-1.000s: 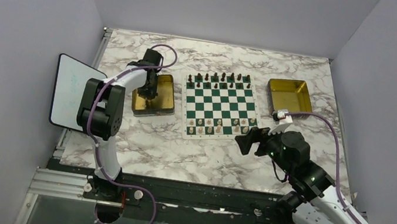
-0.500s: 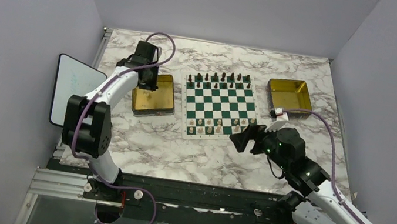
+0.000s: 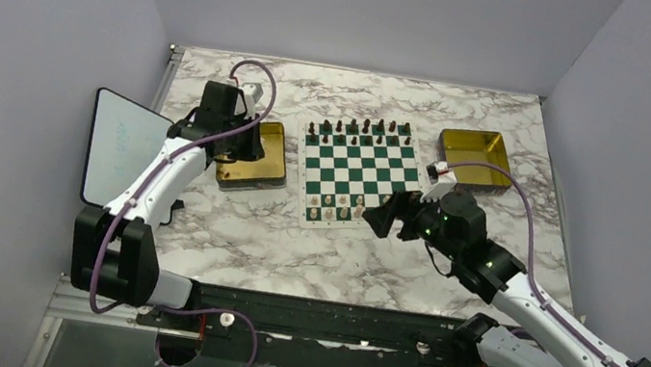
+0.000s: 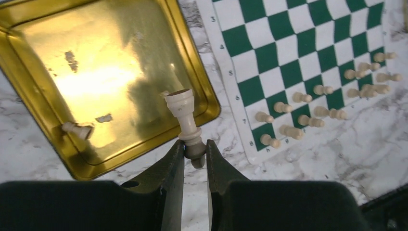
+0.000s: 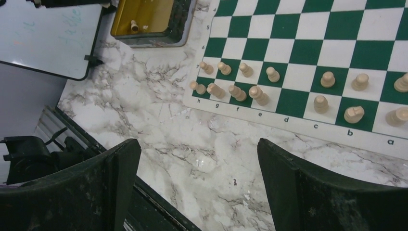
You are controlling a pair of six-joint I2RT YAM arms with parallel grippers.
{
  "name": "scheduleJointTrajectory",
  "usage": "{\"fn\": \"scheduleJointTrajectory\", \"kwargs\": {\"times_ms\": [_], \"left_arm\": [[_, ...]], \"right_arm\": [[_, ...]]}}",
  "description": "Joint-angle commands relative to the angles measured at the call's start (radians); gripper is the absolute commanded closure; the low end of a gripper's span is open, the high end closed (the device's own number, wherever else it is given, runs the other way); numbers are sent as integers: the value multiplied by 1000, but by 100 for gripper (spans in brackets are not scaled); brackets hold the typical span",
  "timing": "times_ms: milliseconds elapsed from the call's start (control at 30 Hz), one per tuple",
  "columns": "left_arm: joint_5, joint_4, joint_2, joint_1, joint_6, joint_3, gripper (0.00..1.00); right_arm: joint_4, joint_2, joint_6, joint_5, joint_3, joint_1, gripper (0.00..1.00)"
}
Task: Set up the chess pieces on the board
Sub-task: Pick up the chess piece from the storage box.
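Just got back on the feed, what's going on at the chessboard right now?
The left claw is shut on a cream chess piece, pinched at its narrow end, over the gold tray beside the board. Another cream piece lies on its side in that tray. The right claw hangs open, holding nothing, by the board's near edge. Cream pieces fill much of the two near rows, and the dark pieces line the far side.

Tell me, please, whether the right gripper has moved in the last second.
Yes: the right gripper has shifted left along the near edge of the board.
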Motion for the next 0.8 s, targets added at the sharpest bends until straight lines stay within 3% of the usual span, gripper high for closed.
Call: {"fn": "scheduleJointTrajectory", "kwargs": {"times_ms": [0, 200, 400, 500, 633, 767], "left_arm": [[326, 107, -104, 4, -59, -63, 100], [498, 182, -156, -14, -275, -122, 100], [576, 502, -279, -17, -673, -289, 100], [687, 632, -287, -17, -654, -320, 100], [709, 505, -254, -17, -564, -296, 100], [726, 559, -263, -17, -694, -323, 100]], "right_arm": [[143, 43, -33, -32, 45, 1, 5], [360, 202, -135, -52, 106, 0, 15], [570, 388, -204, -195, 197, 3, 25], [547, 445, -227, -236, 271, 3, 25], [353, 471, -104, -209, 434, 4, 27], [498, 452, -349, -334, 334, 6, 26]]}}
